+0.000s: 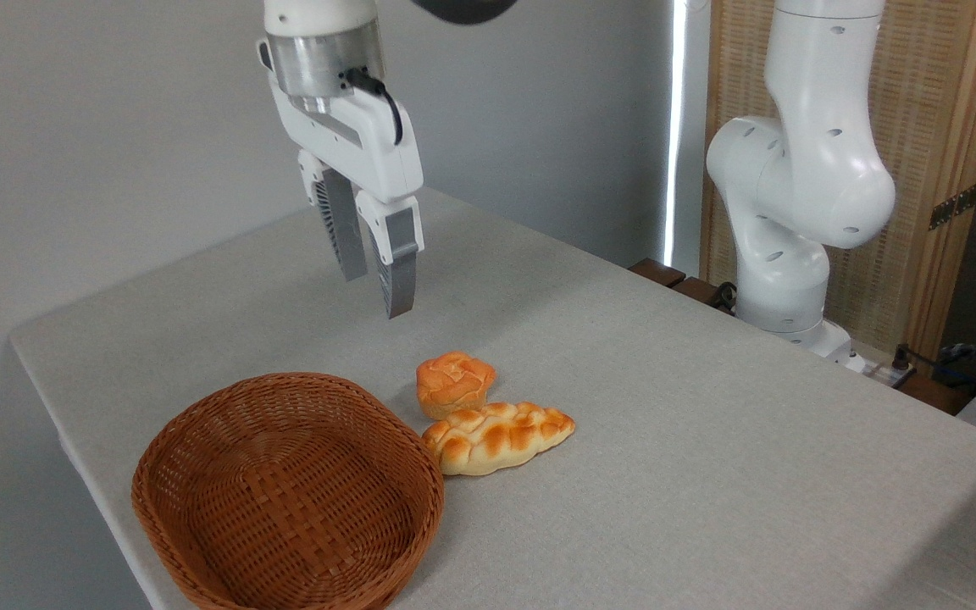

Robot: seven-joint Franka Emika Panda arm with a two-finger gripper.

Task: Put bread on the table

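Grey wall behind, slatted wooden screen at right; only the one fixed camera to log. On the table (708, 440) the bread (453, 383) sits on the cloth, touching the longer braided loaf (496, 436) in front of it, just beside the empty wicker basket (285, 496). My gripper (376, 284) hangs in the air above and behind the bun, well clear of it, jaws wide open and holding nothing. I judge the placing done and the step in hand to be the retreat; what remains is to lift away without brushing either piece. Bun is near round, knotted top facing up, no clear long axis; the loaf runs left-right, rising slightly to the right.
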